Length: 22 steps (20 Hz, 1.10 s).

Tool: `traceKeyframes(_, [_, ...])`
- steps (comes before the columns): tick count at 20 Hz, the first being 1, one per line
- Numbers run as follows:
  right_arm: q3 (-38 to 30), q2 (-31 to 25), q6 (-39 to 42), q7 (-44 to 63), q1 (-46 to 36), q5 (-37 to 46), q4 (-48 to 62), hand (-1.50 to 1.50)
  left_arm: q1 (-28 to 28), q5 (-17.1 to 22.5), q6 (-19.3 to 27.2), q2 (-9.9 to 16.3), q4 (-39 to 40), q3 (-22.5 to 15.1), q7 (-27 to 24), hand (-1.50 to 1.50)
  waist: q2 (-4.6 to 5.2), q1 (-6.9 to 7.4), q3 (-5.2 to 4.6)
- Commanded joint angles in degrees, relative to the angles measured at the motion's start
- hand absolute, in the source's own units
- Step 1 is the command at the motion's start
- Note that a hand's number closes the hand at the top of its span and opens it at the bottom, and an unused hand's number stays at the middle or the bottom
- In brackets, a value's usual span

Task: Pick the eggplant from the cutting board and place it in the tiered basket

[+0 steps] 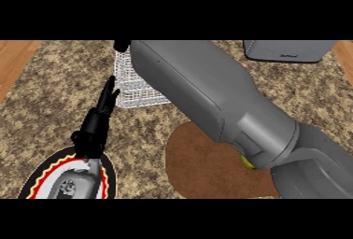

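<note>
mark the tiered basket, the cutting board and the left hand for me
tiered basket [135, 91]: head view, white wire side wall left of the forearm.
cutting board [207, 163]: head view, bare brown top.
left hand [96, 123]: head view, black palm, fingers straight toward the basket.

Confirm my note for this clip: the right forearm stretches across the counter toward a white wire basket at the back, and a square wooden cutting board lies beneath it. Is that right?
One detail is off. The head view shows the right forearm reaching toward the white wire basket at the back, but the wooden cutting board beneath it is rounded, not square.
</note>
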Motion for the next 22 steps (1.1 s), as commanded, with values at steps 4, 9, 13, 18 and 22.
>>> traceKeyframes(4, [-3.74,0.49,-13.69,3.27,1.87,-4.15,-2.04,-1.50,-1.31,-0.51,0.78,-1.21,1.89,-0.23,0.13,0.00,-0.15,-0.34,-0.01])
traceKeyframes(9, [-7.62,0.49,-28.26,2.14,3.56,0.38,-1.13,-1.50,1.21,0.75,-0.15,0.10,0.12,0.96,0.57,0.00,-0.58,-1.94,0.07])
traceKeyframes(13, [-9.20,-1.12,-30.07,8.11,3.42,2.94,-2.68,-1.50,1.93,-0.58,2.39,-1.18,0.22,0.98,0.19,0.00,-1.66,-4.79,0.14])
traceKeyframes(18, [-14.71,-7.32,-31.69,5.23,11.07,0.34,-9.96,-1.50,5.27,-0.78,2.50,0.17,-2.43,1.66,1.04,0.00,-2.53,-7.03,0.36])
traceKeyframes(22, [-14.80,-9.38,-33.52,1.73,20.46,0.94,-19.28,-1.50,5.34,1.51,1.45,2.37,-0.18,5.59,-1.32,0.00,-2.81,-9.54,0.32])
